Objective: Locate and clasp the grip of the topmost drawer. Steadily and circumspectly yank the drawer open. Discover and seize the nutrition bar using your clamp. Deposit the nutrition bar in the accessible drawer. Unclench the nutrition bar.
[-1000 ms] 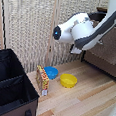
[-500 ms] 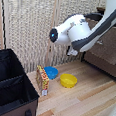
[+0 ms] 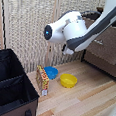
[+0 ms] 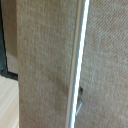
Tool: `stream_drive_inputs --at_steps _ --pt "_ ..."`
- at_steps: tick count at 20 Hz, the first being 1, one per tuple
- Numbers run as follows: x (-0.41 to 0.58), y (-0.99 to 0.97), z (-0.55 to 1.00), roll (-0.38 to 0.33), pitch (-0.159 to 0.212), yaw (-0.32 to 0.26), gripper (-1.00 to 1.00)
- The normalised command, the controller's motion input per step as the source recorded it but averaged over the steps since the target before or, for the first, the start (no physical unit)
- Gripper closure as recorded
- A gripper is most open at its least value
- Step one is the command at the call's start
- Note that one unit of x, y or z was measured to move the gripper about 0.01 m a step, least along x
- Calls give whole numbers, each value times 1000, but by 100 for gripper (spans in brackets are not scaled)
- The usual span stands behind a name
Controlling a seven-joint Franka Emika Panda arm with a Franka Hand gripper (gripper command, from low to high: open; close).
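The nutrition bar (image 3: 42,80), an orange-yellow packet with red and white print, stands upright on the wooden table top beside the blue bowl (image 3: 51,72). The dresser with its grey-brown drawer fronts (image 3: 106,44) stands at the exterior view's right. Its top part is largely hidden behind the bulky white arm (image 3: 71,31), so I cannot tell how far the topmost drawer stands out. The arm hangs well above the bar and the bowls. The gripper itself is partly hidden behind the arm's bulk. The wrist view shows no fingers, only the dresser's brown fronts, a pale strip, and a bit of dark frame and wooden table top.
A yellow bowl (image 3: 68,80) sits next to the blue one. A black open box (image 3: 9,85) stands at the exterior view's left, close to the bar. A woven screen wall (image 3: 32,21) runs behind everything.
The arm's bulky end has shifted a little toward the exterior view's left. The bar, the bowls and the box have not moved.
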Motion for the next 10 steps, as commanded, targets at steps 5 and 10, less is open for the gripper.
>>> stream_drive_inputs --at_steps 5,10 --pt "0 50 449 157 -17 -321 -100" --pt "14 111 347 186 -8 -286 -100"
